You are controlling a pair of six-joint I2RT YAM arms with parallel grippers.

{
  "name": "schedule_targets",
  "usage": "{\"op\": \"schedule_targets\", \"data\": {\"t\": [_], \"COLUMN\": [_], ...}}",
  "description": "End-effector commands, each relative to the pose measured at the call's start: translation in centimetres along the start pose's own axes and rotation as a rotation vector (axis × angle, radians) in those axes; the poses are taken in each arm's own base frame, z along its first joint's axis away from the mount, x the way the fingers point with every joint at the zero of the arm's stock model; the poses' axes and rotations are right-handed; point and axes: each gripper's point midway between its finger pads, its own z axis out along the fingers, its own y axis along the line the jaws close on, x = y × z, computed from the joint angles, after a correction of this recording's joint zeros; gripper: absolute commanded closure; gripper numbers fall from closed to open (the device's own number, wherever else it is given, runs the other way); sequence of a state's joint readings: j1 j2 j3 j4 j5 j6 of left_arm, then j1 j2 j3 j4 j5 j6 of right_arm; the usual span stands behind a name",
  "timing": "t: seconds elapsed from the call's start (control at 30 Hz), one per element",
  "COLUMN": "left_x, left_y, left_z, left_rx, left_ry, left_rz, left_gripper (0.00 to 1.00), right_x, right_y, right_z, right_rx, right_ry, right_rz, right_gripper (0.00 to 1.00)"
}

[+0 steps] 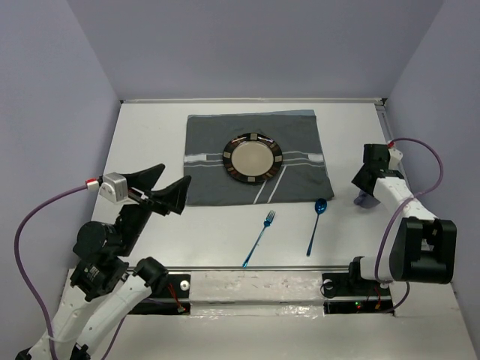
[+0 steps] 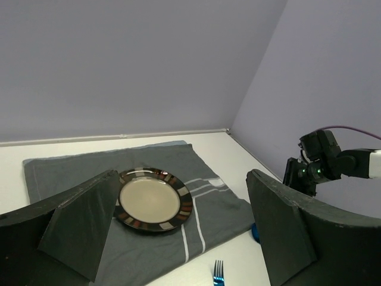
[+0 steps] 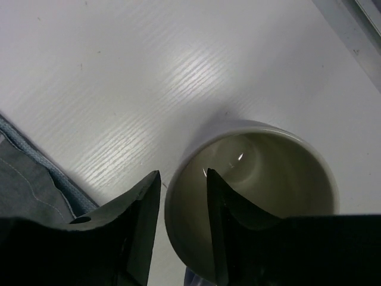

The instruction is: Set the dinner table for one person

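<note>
The white dinner table point(image 1: 225, 240) holds a dark grey striped placemat point(image 1: 300, 176) with a brown-rimmed beige plate point(image 1: 254, 158) on it. A blue fork point(image 1: 259, 238) and a blue spoon point(image 1: 316, 223) lie on the bare table in front of the mat. My right gripper point(image 1: 365, 191) is right of the mat, its jaws astride the rim of a pale cup point(image 3: 262, 179), one finger inside point(image 3: 223, 202) and one outside, closing on the wall. My left gripper point(image 1: 166, 187) is open and empty, raised left of the mat. The plate point(image 2: 152, 198) and the fork tines point(image 2: 218, 271) show between its fingers.
Lilac walls close the table in at the back and both sides. A metal rail point(image 1: 255, 285) runs along the near edge between the arm bases. The mat's corner point(image 3: 27, 179) lies just left of the cup.
</note>
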State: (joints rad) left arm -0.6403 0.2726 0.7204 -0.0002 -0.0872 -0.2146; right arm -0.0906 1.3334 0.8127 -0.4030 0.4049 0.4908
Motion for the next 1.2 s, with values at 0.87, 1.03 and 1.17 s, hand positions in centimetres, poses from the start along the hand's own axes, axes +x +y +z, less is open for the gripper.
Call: {"op": "schedule_targets", "data": {"t": [0.87,1.03,1.17], "left_x": [4.4,4.9,5.1], "left_y": [3.6,4.5,5.3], "left_z": [3.5,3.7,3.9], "left_rx": [-0.143,-0.18,-0.207], "left_ry": [0.138,0.153,0.162], "left_rz": [0.085,0.099,0.106], "left_gripper": [0.01,0.01,0.01], "right_x": [-11.9,-13.4,-14.2], "right_y": [20.1,25.2,28.6], "right_z": [-12.0,-12.0,-10.4], "right_rx": [-0.571,-0.653,-0.661], "right_ry": [-0.336,-0.357,-0.344], "right_rz": [-0.33,-0.438,-0.532], "right_gripper": [1.0,1.0,1.0]}}
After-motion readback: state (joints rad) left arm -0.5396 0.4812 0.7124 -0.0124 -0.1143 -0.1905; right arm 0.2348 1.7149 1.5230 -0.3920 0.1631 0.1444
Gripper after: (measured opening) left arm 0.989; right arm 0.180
